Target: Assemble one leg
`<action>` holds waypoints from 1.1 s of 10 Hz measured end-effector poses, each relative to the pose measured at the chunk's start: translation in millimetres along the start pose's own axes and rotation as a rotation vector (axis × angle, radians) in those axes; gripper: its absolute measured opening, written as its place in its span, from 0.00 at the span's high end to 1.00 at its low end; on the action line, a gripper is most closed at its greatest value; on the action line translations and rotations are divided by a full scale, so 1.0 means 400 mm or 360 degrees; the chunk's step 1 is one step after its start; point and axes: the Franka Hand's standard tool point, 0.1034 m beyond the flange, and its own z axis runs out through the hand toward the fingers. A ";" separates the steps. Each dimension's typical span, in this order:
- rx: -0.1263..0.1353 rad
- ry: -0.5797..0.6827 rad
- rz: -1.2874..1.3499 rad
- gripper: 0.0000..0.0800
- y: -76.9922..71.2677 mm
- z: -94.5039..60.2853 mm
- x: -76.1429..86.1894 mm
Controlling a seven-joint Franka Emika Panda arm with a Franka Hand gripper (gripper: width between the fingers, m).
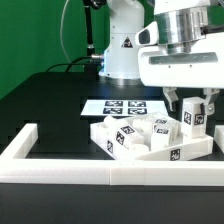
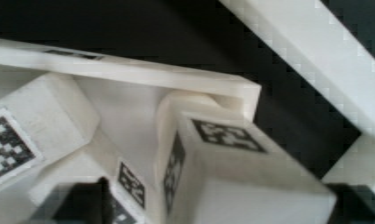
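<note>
My gripper (image 1: pixel 194 112) hangs over the exterior view's right end of the wide white tray-like piece (image 1: pixel 190 153). Its two dark fingers (image 1: pixel 209 104) stand on either side of a leg (image 1: pixel 193 120), a small white block with a square tag, which stands upright and higher than the others. In the wrist view the gripper (image 2: pixel 210 207) has that leg (image 2: pixel 237 165) between its fingers (image 2: pixel 86 200), nearer the right one. I cannot tell whether the leg's foot touches the tray. Several more tagged legs (image 1: pixel 128 135) lie in the tray.
The marker board (image 1: pixel 122 105) lies flat behind the tray. A long white border bar (image 1: pixel 100 172) runs along the front and another (image 1: pixel 20 143) up the exterior view's left. The robot's base (image 1: pixel 122 45) stands at the back.
</note>
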 end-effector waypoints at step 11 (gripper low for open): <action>-0.0096 0.0014 -0.1649 0.19 -0.015 -0.006 0.002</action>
